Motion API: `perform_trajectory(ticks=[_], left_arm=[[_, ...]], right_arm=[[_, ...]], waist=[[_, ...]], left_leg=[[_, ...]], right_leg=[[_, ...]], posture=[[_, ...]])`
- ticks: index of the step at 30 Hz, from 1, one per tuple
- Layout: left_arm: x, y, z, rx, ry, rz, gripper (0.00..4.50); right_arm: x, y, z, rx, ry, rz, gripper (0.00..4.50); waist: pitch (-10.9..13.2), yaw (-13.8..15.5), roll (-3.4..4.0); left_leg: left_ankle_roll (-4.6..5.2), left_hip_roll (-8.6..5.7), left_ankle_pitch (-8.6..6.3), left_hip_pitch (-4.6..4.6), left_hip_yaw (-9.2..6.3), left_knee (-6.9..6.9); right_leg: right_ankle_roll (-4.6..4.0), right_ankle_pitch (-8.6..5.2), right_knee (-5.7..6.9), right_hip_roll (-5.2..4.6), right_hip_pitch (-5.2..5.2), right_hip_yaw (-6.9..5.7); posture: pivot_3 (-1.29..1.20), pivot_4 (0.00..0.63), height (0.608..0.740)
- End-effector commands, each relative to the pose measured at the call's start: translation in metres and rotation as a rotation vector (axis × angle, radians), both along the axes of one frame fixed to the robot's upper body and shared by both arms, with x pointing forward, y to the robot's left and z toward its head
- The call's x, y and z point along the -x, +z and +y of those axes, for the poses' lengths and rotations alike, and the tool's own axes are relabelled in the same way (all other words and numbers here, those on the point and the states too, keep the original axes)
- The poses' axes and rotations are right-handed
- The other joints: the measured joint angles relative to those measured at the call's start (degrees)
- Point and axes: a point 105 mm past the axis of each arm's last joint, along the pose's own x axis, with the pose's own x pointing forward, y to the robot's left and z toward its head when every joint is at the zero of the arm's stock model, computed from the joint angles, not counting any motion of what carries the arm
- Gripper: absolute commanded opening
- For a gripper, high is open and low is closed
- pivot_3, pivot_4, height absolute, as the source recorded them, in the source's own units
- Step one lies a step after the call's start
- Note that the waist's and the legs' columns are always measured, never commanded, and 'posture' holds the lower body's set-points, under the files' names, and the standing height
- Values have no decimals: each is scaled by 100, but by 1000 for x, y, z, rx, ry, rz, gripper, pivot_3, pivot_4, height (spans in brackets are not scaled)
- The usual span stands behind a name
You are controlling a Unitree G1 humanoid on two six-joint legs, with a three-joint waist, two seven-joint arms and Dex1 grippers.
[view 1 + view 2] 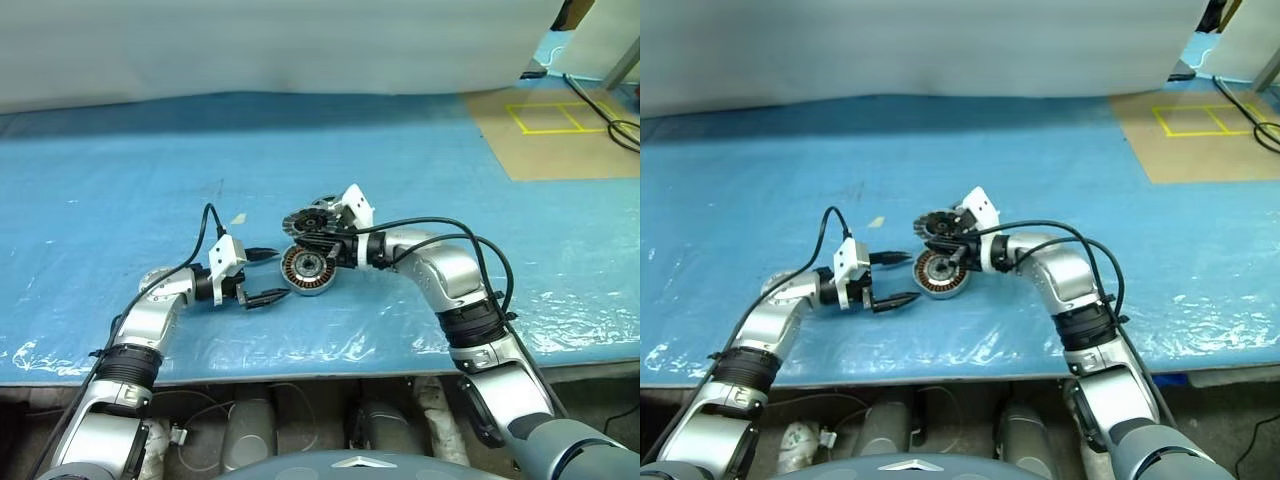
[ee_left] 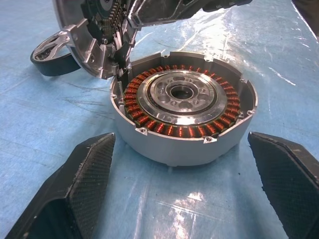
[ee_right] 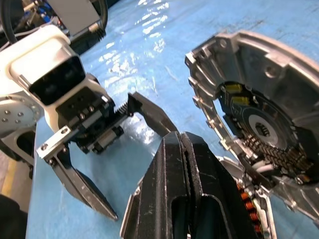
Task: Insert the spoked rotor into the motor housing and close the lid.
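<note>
I take the step in hand to be opening up the motor housing [image 2: 184, 124], which sits flat on the blue worktop [image 1: 150, 180] with its ring of copper windings showing. The lid [image 1: 303, 222] stands tilted up over the housing's far edge, its inner face turned toward the housing. My right hand [image 3: 183, 144] has its two fingers pressed together with nothing between them, reaching in over the housing just beside the raised lid. Whether the tips touch the lid I cannot tell. My left hand [image 1: 265, 275] waits on the housing's other side, fingers spread wide, level with the housing wall, near it but touching nothing. What I take for the spoked rotor [image 2: 50, 52], a silver-rimmed wheel, lies on the worktop just behind the housing, partly hidden by the lid. Next, I judge, the lid must be kept clear while the rotor is picked up by its rim and lowered squarely into the housing's centre. After that the lid comes down. I can read no brand, label or writing on any part.
</note>
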Motion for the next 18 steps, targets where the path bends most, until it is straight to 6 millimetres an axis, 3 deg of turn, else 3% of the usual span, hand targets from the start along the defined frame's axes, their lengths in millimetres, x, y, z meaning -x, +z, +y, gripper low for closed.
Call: perform_trajectory(ticks=[1,8,10,14,18], left_arm=[[-1,7,1,5,-5,-32,4500],[-2,10,3,11,-1,-35,4500],[2,14,6,33,-2,-25,4500],[16,21,21,35,1,-26,4500],[19,35,37,71,57,-38,4500]], right_arm=[[6,3,3,20,40,-41,26],[16,11,-10,16,76,-71,26],[25,15,-28,69,90,-138,26],[23,21,-78,194,8,-240,26],[-7,31,-132,332,-140,-287,26]], waist=[[0,0,0],[0,5,0],[0,31,-1],[2,29,-3],[5,-20,1]], left_leg=[[0,0,0,0,0,1],[0,0,0,-1,0,2],[0,-1,0,-4,-2,2],[0,-3,-1,-3,-3,4],[0,-1,-1,14,-4,5]], right_leg=[[0,0,0,0,0,0],[1,0,-1,1,1,0],[1,1,-3,0,1,0],[5,2,-7,-2,5,-2],[5,2,-3,2,12,4]], posture=[[0,150,740],[0,150,740],[0,150,740],[0,150,740],[0,150,740]])
